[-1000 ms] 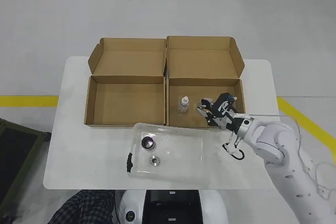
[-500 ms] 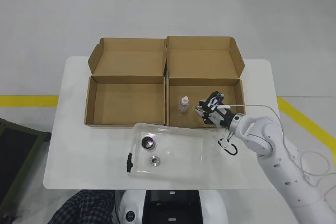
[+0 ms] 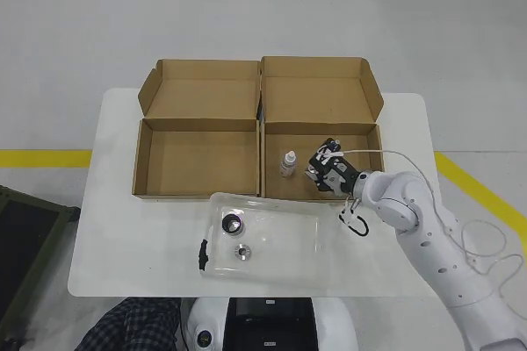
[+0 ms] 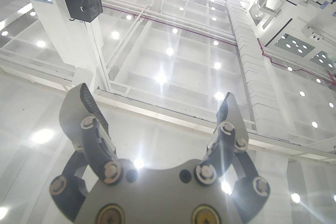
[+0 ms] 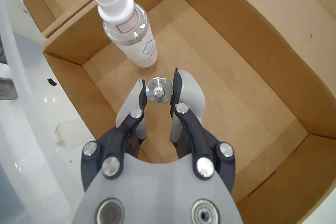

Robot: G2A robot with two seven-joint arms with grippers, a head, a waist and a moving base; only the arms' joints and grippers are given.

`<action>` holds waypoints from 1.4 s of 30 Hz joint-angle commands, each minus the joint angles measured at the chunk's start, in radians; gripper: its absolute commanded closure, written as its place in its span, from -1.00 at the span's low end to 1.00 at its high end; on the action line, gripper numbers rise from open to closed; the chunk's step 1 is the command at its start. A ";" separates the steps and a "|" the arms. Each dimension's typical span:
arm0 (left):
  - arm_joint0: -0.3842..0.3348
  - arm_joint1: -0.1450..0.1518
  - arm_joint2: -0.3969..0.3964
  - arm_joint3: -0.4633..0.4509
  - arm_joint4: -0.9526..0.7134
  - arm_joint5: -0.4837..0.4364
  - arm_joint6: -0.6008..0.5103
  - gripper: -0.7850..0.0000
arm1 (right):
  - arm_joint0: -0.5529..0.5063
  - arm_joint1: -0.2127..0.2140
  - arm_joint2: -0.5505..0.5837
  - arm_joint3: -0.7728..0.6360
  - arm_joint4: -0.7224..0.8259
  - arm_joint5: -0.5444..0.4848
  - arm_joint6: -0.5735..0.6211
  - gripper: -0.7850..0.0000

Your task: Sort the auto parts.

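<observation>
My right gripper (image 5: 158, 95) is shut on a small round metal part (image 5: 159, 93), held over the floor of the right cardboard box (image 3: 369, 145) (image 5: 236, 83). In the top view that gripper (image 3: 321, 167) hangs inside the box's front half. A small clear spray bottle (image 3: 287, 163) (image 5: 126, 28) with a white cap stands upright in the same box, close beside the gripper. A clear plastic tray (image 3: 290, 254) in front of the boxes holds two round metal parts (image 3: 234, 222) (image 3: 243, 253). My left gripper (image 4: 157, 114) is open, empty, and points up at a ceiling.
The left cardboard box (image 3: 158, 162) stands open beside the right one, both with lids folded back. A black clip (image 3: 203, 254) sits at the tray's left edge. The white table (image 3: 114, 237) has free surface to the left and right of the tray.
My right gripper has shifted left and slightly farther back inside the right box, closer to the spray bottle, still holding the metal part.
</observation>
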 commanded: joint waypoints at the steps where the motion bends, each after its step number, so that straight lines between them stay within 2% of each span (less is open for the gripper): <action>1: 0.000 0.000 0.000 0.000 0.000 0.000 0.000 -1.00 | 0.008 -0.004 -0.011 0.016 0.003 0.003 0.001 1.00; 9: 0.000 0.000 0.000 0.000 0.000 0.000 0.000 -1.00 | 0.031 -0.013 -0.039 0.055 -0.025 0.033 0.017 1.00; 10: 0.000 0.000 0.000 0.000 0.000 0.000 0.000 -1.00 | 0.032 -0.014 -0.041 0.057 -0.028 0.034 0.019 0.90; 11: 0.000 0.000 0.000 0.000 0.000 0.000 0.000 -1.00 | 0.034 -0.015 -0.043 0.058 -0.031 0.036 0.022 0.69; 13: 0.000 0.000 0.000 0.000 0.000 0.000 0.000 -1.00 | 0.036 -0.017 -0.046 0.060 -0.032 0.040 0.023 0.11; 14: 0.000 0.000 0.000 0.000 0.000 0.000 0.000 -1.00 | 0.036 -0.017 -0.047 0.061 -0.031 0.042 0.023 -0.34; 15: 0.000 0.000 0.000 0.000 0.000 0.000 0.000 -1.00 | 0.037 -0.018 -0.048 0.061 -0.031 0.043 0.024 -0.92; 16: 0.000 0.000 0.000 0.000 0.000 0.000 0.000 -1.00 | 0.036 -0.019 -0.048 0.060 -0.032 0.044 0.022 -1.00; 24: 0.000 0.000 0.000 0.000 0.000 0.000 0.000 -1.00 | 0.003 -0.011 -0.012 -0.031 -0.055 0.063 0.036 -1.00; 30: 0.000 0.000 0.000 0.000 0.000 0.000 0.000 -1.00 | -0.079 0.008 0.067 -0.217 -0.066 0.069 0.048 -1.00; 34: 0.000 0.000 0.000 0.000 0.000 0.000 0.000 -1.00 | -0.130 0.018 0.102 -0.338 -0.057 0.035 0.050 -1.00; 42: 0.000 0.000 0.000 0.000 0.000 0.000 0.000 -1.00 | -0.157 0.020 0.075 -0.467 -0.063 -0.014 0.060 -1.00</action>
